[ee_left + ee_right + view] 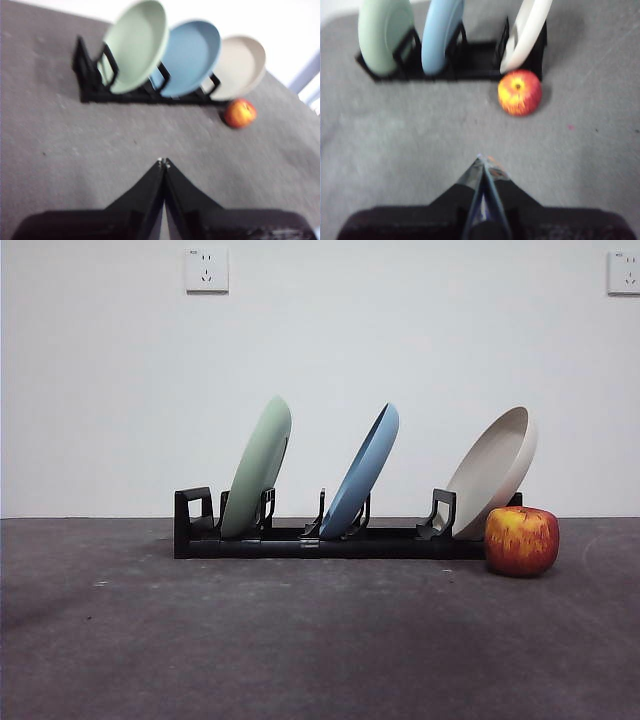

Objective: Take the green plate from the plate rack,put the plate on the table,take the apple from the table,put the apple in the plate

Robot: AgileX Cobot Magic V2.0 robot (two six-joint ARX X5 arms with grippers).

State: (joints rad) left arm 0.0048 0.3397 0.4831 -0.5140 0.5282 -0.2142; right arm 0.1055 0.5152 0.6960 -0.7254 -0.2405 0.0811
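The green plate [258, 467] leans in the leftmost slot of the black plate rack [300, 540], which stands on the dark grey table [300, 640]. It also shows in the left wrist view [136, 45] and the right wrist view [384, 35]. The red-yellow apple [521, 540] sits on the table at the rack's right end, touching or nearly touching it; it also shows in both wrist views [240, 113] [519, 92]. My left gripper [163, 162] is shut and empty, held above the table well short of the rack. My right gripper [482, 160] is shut and empty, back from the apple.
A blue plate [362, 472] leans in the rack's middle slot and a beige plate [492, 472] in its right slot, just behind the apple. A white wall with two sockets [206, 270] stands behind. Neither arm shows in the front view.
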